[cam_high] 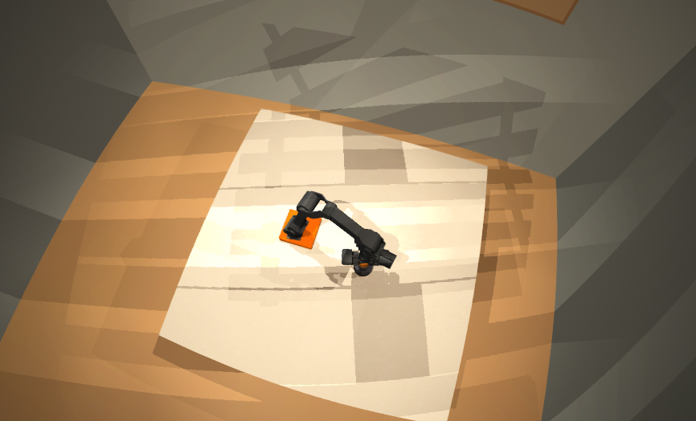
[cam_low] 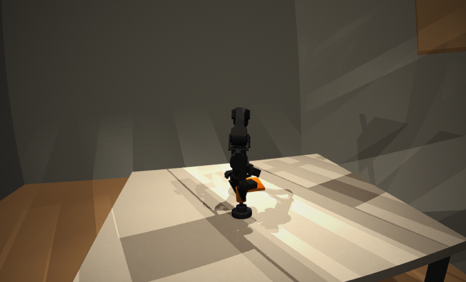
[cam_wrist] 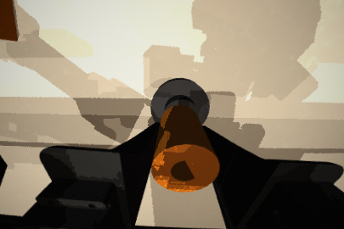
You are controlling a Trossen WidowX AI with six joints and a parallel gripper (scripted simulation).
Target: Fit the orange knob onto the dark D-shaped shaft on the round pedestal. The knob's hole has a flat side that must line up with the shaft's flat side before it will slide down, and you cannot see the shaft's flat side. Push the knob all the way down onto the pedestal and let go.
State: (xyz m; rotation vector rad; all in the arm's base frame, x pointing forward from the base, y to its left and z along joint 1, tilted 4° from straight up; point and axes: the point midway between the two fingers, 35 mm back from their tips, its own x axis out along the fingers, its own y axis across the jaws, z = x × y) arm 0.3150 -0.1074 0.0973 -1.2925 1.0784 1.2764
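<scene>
The orange knob [cam_high: 363, 265] [cam_low: 238, 195] [cam_wrist: 184, 148] is upright between the fingers. My gripper [cam_low: 241, 197] [cam_wrist: 179, 128] is shut on it, one finger on each side. In the wrist view the D-shaped hole in its top has its flat side toward the right. The dark round pedestal [cam_high: 362, 273] [cam_low: 241, 213] [cam_wrist: 162, 95] stands directly below the knob. A short dark piece of the shaft [cam_low: 241, 203] shows between the knob's lower end and the pedestal's collar. The knob is clear of the pedestal; whether it touches the shaft's tip cannot be told. The shaft's flat side is hidden.
The arm's orange base plate [cam_high: 311, 238] [cam_low: 260, 185] [cam_wrist: 6, 23] lies on the pale table [cam_high: 287, 340] [cam_low: 192, 261], up and left of the pedestal in the top view. The arm reaches over from it. Shadows cross the table around the pedestal.
</scene>
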